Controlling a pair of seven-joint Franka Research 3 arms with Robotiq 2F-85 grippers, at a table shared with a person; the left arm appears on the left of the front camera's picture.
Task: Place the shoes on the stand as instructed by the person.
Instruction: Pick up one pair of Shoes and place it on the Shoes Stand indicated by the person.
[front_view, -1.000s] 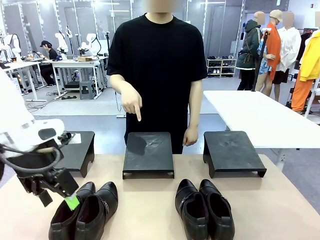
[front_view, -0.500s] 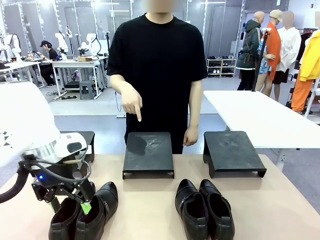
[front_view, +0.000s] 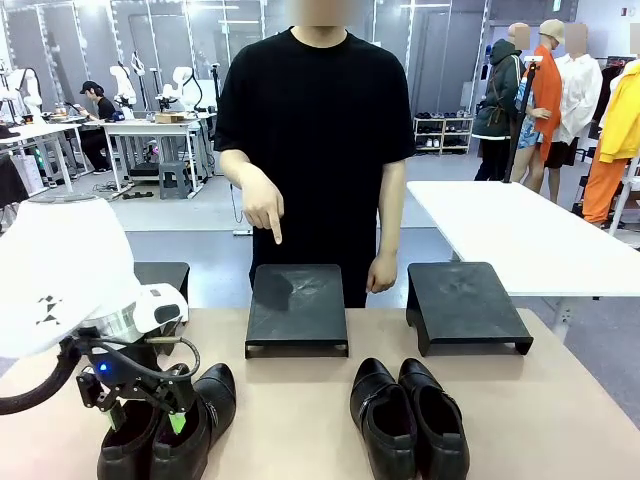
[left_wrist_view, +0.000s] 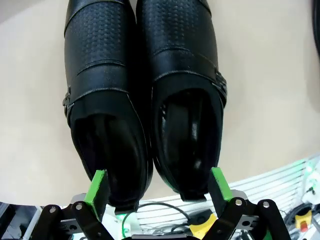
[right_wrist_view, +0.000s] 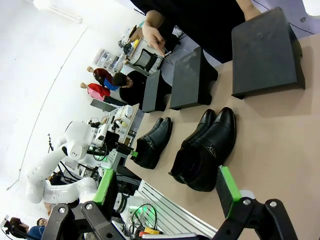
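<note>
At lower left, the left pincer (front_view: 146, 414) hangs spread wide over the heel ends of the left pair of shoes (front_view: 212, 393) on the table (front_view: 300, 405). The right pincer (right_wrist_view: 167, 184) gapes wide and empty. The person's hand (front_view: 262, 205) points at the middle stand (front_view: 297, 305).

Reaches in from picture left with left arm (front_view: 60, 270), white shell bulking close to the camera, wrist bent downward. Holds left gripper (front_view: 145, 420) low, fingers near vertical, tips down, jaws spread wide, green pads (left_wrist_view: 98, 192) facing each other. Holds right gripper (right_wrist_view: 167, 189) raised and well back, rolled sideways, jaws equally wide, nothing between them.
</note>
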